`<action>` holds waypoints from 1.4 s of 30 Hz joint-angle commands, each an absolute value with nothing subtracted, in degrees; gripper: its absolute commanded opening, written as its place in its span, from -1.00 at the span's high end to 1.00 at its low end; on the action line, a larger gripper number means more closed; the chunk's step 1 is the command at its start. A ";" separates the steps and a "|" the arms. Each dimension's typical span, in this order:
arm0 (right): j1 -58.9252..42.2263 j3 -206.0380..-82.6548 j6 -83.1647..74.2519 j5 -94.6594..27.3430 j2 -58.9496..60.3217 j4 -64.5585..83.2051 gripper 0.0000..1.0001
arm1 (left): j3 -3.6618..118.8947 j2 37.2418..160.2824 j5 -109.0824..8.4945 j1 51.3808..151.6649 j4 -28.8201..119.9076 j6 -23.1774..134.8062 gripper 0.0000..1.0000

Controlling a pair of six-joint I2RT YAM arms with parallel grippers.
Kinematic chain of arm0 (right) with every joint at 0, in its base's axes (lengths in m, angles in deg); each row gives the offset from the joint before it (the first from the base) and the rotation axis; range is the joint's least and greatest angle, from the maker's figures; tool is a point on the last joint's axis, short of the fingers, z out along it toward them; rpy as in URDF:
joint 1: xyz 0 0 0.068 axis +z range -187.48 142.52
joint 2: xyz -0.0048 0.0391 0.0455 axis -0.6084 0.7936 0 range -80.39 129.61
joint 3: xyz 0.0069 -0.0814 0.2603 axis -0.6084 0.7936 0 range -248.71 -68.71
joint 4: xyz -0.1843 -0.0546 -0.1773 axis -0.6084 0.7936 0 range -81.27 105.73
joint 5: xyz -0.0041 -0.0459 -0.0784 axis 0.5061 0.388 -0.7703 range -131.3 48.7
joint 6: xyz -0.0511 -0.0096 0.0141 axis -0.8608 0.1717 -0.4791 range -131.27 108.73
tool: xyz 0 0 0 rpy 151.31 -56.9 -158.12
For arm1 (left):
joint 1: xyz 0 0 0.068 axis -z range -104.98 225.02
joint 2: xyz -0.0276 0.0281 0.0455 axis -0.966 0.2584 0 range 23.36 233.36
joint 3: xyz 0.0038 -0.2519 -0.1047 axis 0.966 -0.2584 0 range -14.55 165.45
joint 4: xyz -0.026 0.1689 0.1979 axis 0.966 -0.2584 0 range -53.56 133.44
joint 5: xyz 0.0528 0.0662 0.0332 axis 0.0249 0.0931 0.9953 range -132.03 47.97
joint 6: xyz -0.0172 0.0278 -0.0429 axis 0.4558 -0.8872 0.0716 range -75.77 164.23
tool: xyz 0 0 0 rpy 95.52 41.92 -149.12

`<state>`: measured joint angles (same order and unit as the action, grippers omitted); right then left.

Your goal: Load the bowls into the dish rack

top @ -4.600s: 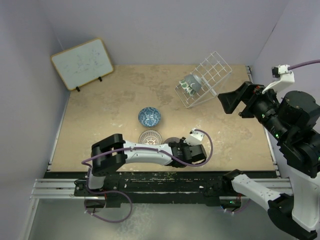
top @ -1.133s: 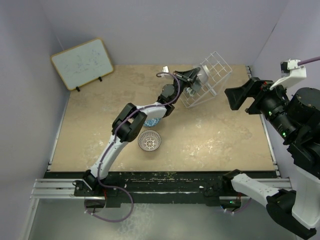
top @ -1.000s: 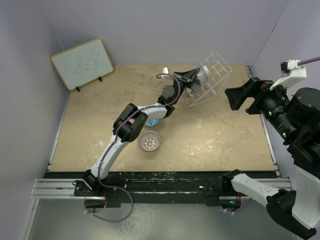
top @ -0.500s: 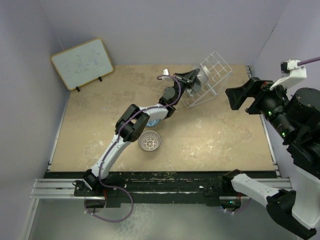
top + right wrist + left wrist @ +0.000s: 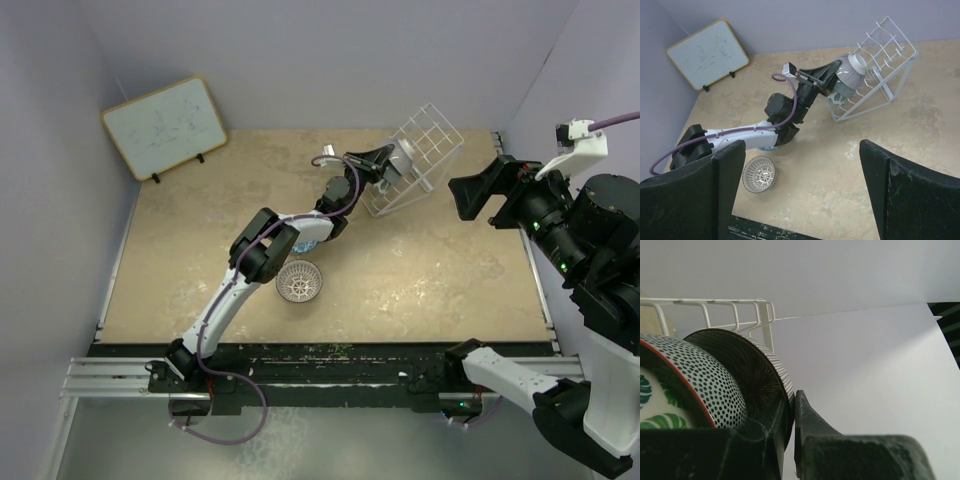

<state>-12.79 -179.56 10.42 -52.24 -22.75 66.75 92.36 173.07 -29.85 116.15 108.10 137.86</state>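
Observation:
My left gripper (image 5: 383,160) reaches into the white wire dish rack (image 5: 432,138) at the back right and is shut on the rim of the pinkish-purple bowl (image 5: 850,72). In the left wrist view the fingertips (image 5: 800,402) pinch that striped bowl's rim (image 5: 752,367), which rests against the green-and-white bowl (image 5: 687,385) in the rack (image 5: 715,304). The brown-white lattice bowl (image 5: 299,281) sits on the table. The blue bowl (image 5: 308,240) lies mostly hidden under the left arm. My right gripper (image 5: 472,196) is open and empty, held high at the right. The pale grey-white bowl is in the rack.
A wood-framed whiteboard (image 5: 165,127) leans at the back left corner. The left arm stretches diagonally across the table's middle. Purple walls close in the back and sides. The lattice bowl also shows in the right wrist view (image 5: 759,174).
The left arm has carried the pinkish-purple bowl from the table's front up to the rack. Over the last second it has shifted only slightly. The right arm has barely moved.

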 commanded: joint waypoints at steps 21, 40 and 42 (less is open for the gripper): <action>-13.04 -180.43 8.86 -52.22 -22.47 65.90 -0.96 | 92.09 160.96 -31.04 115.09 93.84 132.69 0.61; -13.04 -179.09 9.20 -51.54 -23.08 64.85 -0.97 | 90.86 155.50 -32.76 113.96 79.44 131.64 0.03; -13.04 -179.07 9.21 -51.42 -23.09 64.86 -0.97 | 91.24 154.67 -32.92 113.83 76.63 131.03 -0.07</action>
<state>-12.79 -178.97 10.09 -52.13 -22.81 66.70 89.67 161.00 -32.23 114.81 80.24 132.90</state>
